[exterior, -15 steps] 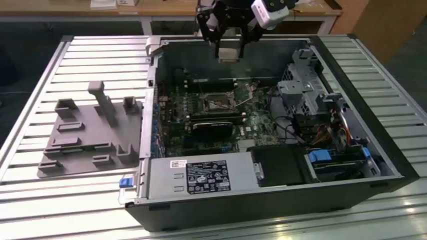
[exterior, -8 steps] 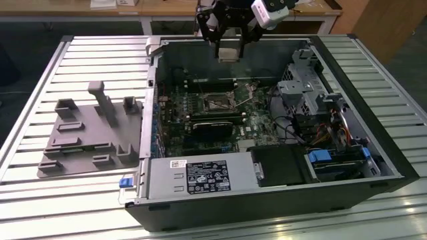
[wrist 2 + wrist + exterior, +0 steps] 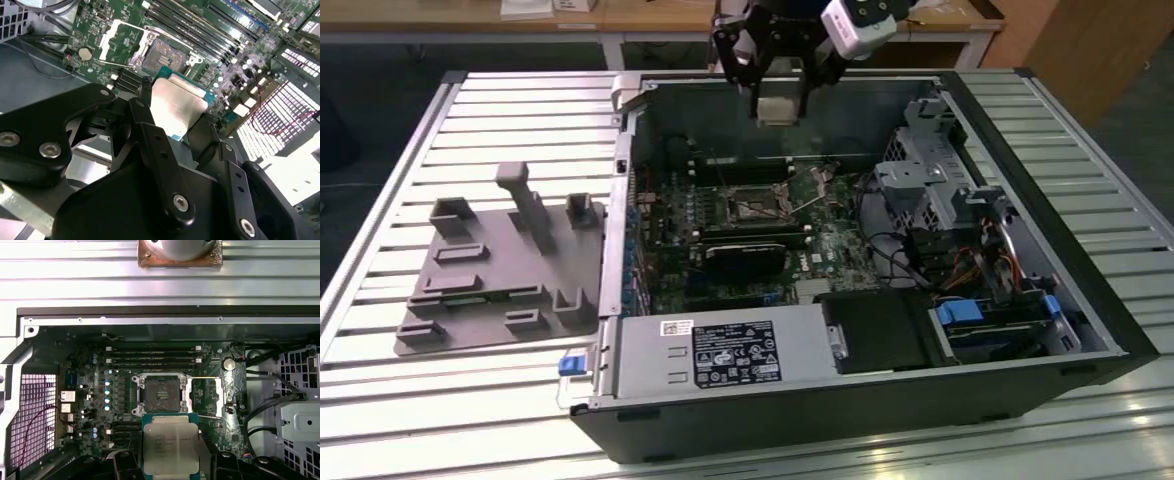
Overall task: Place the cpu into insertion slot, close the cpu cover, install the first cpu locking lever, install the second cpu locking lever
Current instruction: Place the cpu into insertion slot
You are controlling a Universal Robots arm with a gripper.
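Fixtures [image 3: 494,270] in grey sit at the exterior view's left, just beside the open computer case [image 3: 854,420]. Above the case, the gripper [image 3: 778,95] pinches the cpu [image 3: 170,447] by 2 opposite edges, well clear of the bare insertion slot [image 3: 161,395]. Beside that slot, the cpu cover [image 3: 218,390] stands swung open. The chip looks light, stiff and fragile underneath, so holding it by the edges seems right.

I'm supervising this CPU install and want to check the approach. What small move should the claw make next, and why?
Probably lower gently toward the insertion slot, keeping the cpu level and lined up over it. The claw holds the cpu high above the slot, the slot looks bare, and the cpu cover is swung open beside it.
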